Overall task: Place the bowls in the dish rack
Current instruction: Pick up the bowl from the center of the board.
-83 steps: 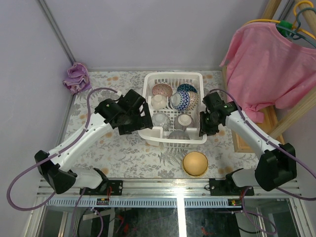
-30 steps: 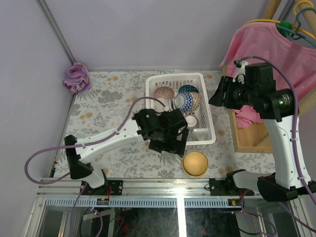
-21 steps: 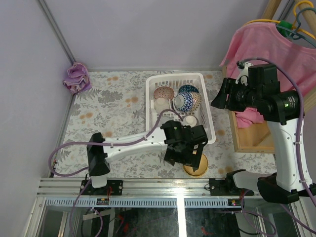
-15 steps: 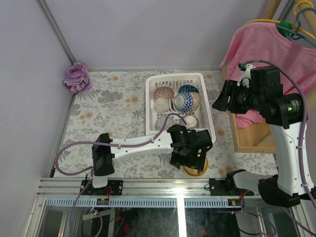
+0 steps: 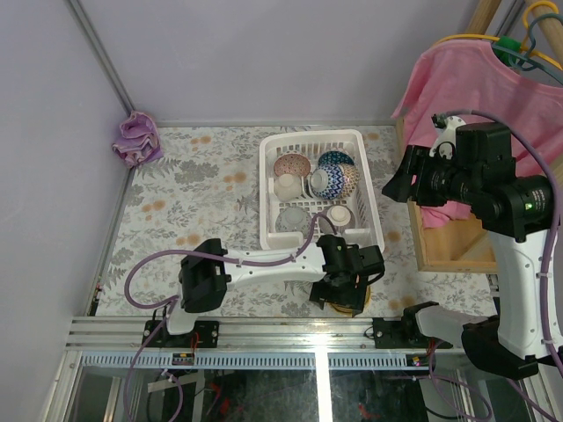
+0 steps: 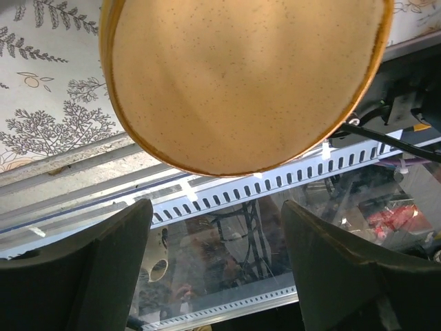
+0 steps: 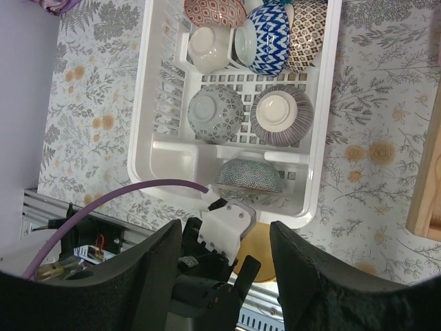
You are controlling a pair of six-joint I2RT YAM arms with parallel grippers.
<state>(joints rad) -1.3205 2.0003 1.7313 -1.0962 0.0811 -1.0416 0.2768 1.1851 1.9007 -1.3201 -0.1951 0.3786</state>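
Note:
The white dish rack (image 5: pixel 266 207) stands mid-table and holds several bowls: pink-red (image 7: pixel 213 10), whitish (image 7: pixel 209 48), blue-white (image 7: pixel 265 38), and upside-down grey (image 7: pixel 216 108), striped (image 7: pixel 281 114) and scale-patterned (image 7: pixel 249 176) ones. A tan-yellow bowl (image 6: pixel 241 83) stands upright on the table in front of the rack, near the front rail. My left gripper (image 5: pixel 347 283) hangs right over it, open and empty (image 6: pixel 217 269), with the bowl beyond the fingertips. My right gripper (image 7: pixel 224 279) is open and empty, raised high to the right of the rack (image 5: pixel 396 186).
A pink shirt (image 5: pixel 475 114) hangs on a hanger at the right, above a wooden frame (image 5: pixel 440 251). A purple cloth (image 5: pixel 136 136) lies at the back left corner. The metal front rail (image 5: pixel 264 330) runs just beyond the tan bowl. A wall closes the left side.
My left arm has swung from the rack's left side round to the front right and come down over the tan bowl. My right arm has lifted away from the rack, up and to the right.

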